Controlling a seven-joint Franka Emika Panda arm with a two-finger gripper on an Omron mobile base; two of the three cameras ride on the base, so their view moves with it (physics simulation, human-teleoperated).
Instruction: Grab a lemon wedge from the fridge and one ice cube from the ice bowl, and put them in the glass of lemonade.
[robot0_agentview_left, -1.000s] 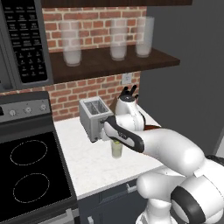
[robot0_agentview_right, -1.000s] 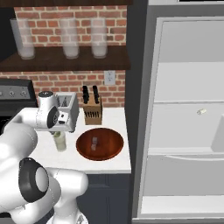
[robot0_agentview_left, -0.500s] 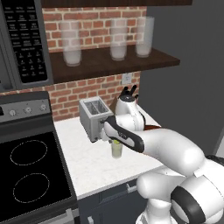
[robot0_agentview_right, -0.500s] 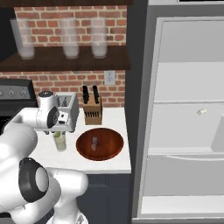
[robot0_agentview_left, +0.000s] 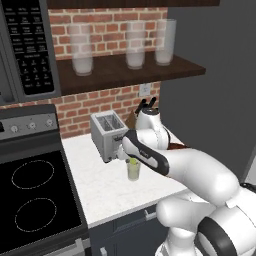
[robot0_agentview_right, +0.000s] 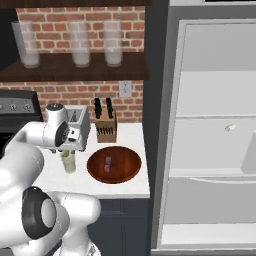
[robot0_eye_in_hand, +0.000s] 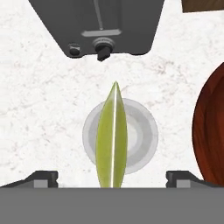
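One lemon wedge (robot0_eye_in_hand: 112, 138) sits right under the hand (robot0_eye_in_hand: 112, 177), over the one glass of lemonade (robot0_agentview_left: 133, 169) on the counter (robot0_agentview_left: 100, 180). The hand is wide open and grips nothing. One ice bowl (robot0_agentview_right: 114, 164) sits beside it

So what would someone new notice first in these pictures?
Probably the white arm reaching over the counter, its open end effector right above the small glass of lemonade, with the lemon wedge seen over the glass mouth. Next, the wide reddish-brown bowl beside the glass, and the open fridge on the right.
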